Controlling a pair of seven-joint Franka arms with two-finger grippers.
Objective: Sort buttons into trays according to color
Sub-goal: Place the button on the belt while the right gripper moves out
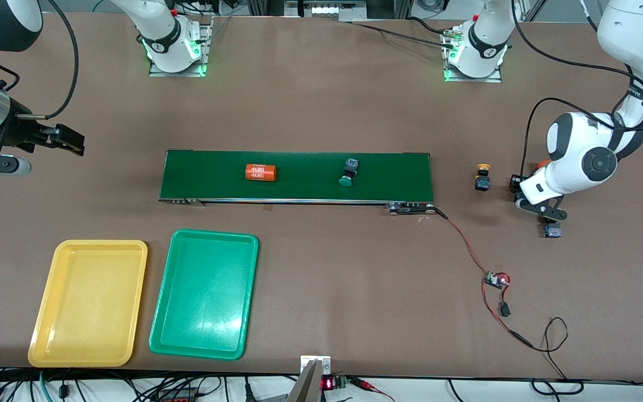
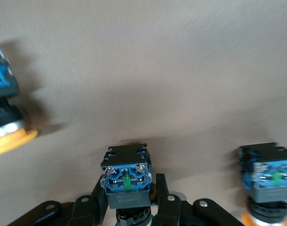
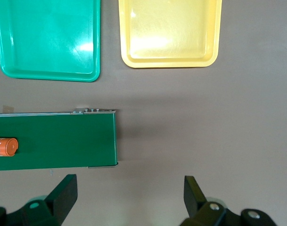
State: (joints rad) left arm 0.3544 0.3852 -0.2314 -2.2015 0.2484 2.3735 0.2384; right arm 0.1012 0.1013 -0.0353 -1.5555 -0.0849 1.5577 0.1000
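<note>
**Clearly Gripped: Left Gripper Clenched on One Button, Trays Unfilled**

The left gripper (image 2: 129,212) was low at the left arm's end of the tabletop (image 1: 321,111), its jaws clenched on the black-and-blue body of a button (image 2: 126,181). The cap colour of that button could not be told for certain from the wrist view; only a green edge showed beneath it. In the front view the arm's wrist covered the grasped button.

Two more buttons stood on the tabletop near that gripper. One with a yellow-orange cap (image 1: 483,177) stood between the gripper and the end of the conveyor belt (image 1: 299,176). Another button (image 1: 552,230), blue-bodied, lay just beside the gripper, nearer to the front camera; its cap showed orange in the left wrist view.

A green-capped button (image 1: 349,172) lay tipped over on the belt, toward the left arm's end. An orange cylinder (image 1: 260,172) with white numerals lay on the same belt, toward the right arm's end.

The right gripper (image 3: 129,197) waited in the air over bare tabletop past the belt's end, jaws released and holding nothing.

The yellow tray (image 1: 48,340) and the green tray (image 1: 243,312) lay side by side near the front camera, the green one nearer the belt's middle. Neither held a button.

A small circuit board (image 1: 497,279) with wires lay on the tabletop, wired to the belt.
</note>
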